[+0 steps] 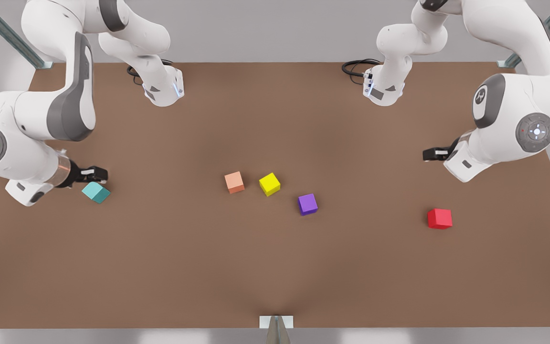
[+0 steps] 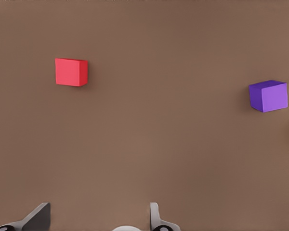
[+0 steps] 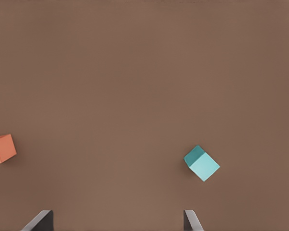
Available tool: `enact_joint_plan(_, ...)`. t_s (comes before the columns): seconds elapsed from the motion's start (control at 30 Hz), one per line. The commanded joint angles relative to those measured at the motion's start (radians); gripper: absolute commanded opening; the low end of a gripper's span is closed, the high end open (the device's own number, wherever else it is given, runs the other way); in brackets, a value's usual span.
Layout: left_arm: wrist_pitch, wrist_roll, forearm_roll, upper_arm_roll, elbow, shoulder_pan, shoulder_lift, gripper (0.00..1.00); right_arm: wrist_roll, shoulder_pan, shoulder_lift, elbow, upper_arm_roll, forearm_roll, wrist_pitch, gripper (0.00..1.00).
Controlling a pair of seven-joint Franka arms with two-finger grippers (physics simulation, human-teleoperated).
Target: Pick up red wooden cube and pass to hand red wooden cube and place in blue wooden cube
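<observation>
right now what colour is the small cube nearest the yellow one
Pale salmon-orange cube, clearest in the front view beside the yellow cube.

A matt, smooth brown surface is shown on the table (image 1: 275, 267). The red wooden cube (image 1: 439, 218) and blue wooden cube (image 1: 96, 192) are rendered plain, matt and grainless. Glossy white plastic-looking shells are seen on both arms above the table.
</observation>
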State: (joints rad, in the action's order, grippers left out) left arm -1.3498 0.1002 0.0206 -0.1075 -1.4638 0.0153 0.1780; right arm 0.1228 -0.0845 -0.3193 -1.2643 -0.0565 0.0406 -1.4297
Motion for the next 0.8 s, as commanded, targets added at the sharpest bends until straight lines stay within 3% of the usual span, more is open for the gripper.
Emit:
enact_joint_plan(0.0, -0.052, 0.013, -0.018, 0.0, 0.0, 0.0, 0.001, 1.0, 0.093, 0.002, 0.002, -0.001, 0.0, -0.008, -0.075, 1.0)
enact_joint_plan(0.07, -0.052, 0.01, -0.014, 0.0, 0.01, 0.0, 0.032, 1.0, 0.093, 0.003, 0.002, -0.001, 0.0, -0.008, -0.074, 1.0)
enact_joint_plan(0.1, -0.066, -0.016, -0.01, 0.022, 0.094, 0.0, 0.147, 1.0, 0.093, 0.003, 0.002, -0.003, 0.0, -0.008, -0.072, 1.0)
enact_joint_plan(0.2, -0.41, -0.243, -0.014, 0.115, 0.111, 0.054, 0.399, 1.0, 0.093, 0.005, 0.02, -0.041, 0.0, -0.008, -0.08, 1.0)
enact_joint_plan(0.3, -0.577, -0.366, -0.014, 0.123, 0.108, 0.117, 0.511, 1.0, 0.095, 0.011, 0.022, -0.046, 0.0, -0.008, -0.081, 1.0)
enact_joint_plan(0.77, -0.655, -0.479, -0.014, 0.132, -0.027, 0.143, 0.552, 1.0, 0.095, 0.011, 0.02, -0.046, 0.003, -0.01, -0.081, 1.0)
